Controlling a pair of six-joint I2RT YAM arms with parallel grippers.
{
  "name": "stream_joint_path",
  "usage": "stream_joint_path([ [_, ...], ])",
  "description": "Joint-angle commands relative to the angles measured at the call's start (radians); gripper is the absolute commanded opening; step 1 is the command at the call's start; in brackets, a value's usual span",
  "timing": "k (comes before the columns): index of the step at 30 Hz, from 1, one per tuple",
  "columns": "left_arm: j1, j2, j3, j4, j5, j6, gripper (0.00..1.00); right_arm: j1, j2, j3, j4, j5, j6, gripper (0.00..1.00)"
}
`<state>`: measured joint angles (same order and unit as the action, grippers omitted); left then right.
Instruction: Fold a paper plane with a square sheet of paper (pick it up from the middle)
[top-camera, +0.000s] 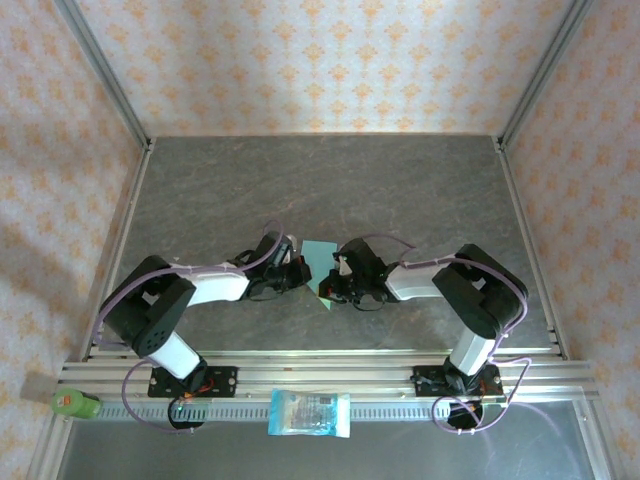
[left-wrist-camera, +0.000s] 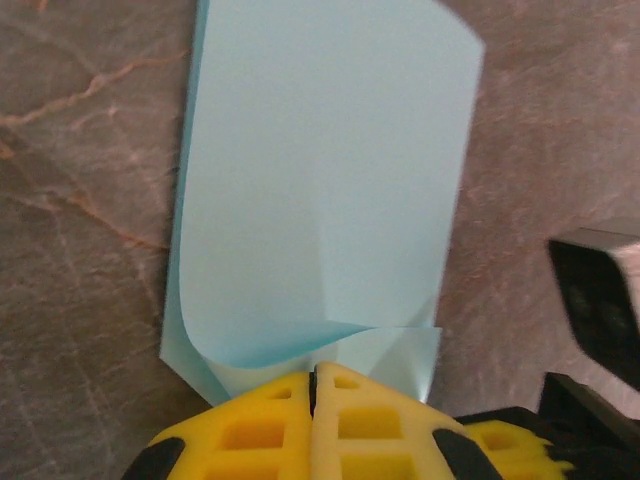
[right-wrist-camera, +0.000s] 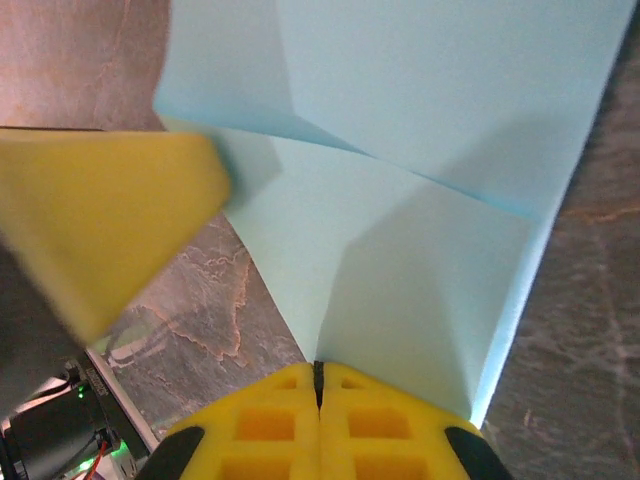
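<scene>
Mid-surface (top-camera: 330, 180), between the two arms: square sheet of paper (top-camera: 320, 258), light teal, curled rather than flat, already folded into layered flaps. Pointed nose already showing. Judged a later fold.

Left hand (left-wrist-camera: 313, 378) clenched on the sheet's near edge, beside a small tucked-under corner flap. Right hand (right-wrist-camera: 319, 370) clenched on another edge, paper fanning up and away from the fingertips. Both hands close together, nearly facing each other across the sheet.

For a clean fold:
- Move both pinches together, at the same pace. Thin paper, likely to tear or buckle if pulled apart.
- Bring edge to edge squarely and check that the corners meet before any pressing.
- Lower the sheet onto the surface first, then run the crease from the centre outward.
- Release one pinch only once the other pins the sheet down.
- Watch the curl on the left side. Could spring the fold open.

Printed packet (top-camera: 310, 412) on the near rail, well apart from the work.
</scene>
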<state>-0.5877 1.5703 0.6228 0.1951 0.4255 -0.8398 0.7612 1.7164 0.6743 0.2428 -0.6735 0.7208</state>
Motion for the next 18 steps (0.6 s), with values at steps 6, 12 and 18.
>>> stream_joint_path([
  [6, -0.027, -0.022, -0.028, 0.078, 0.062, -0.031, 0.00, -0.025, 0.005, -0.045, -0.113, 0.048, -0.027, 0.00],
  [12, -0.030, 0.020, -0.043, 0.095, 0.013, -0.041, 0.00, -0.026, 0.008, -0.046, -0.112, 0.045, -0.033, 0.00],
  [18, 0.033, 0.076, -0.053, 0.073, -0.036, -0.051, 0.00, -0.026, 0.006, -0.069, -0.112, 0.039, -0.044, 0.00],
])
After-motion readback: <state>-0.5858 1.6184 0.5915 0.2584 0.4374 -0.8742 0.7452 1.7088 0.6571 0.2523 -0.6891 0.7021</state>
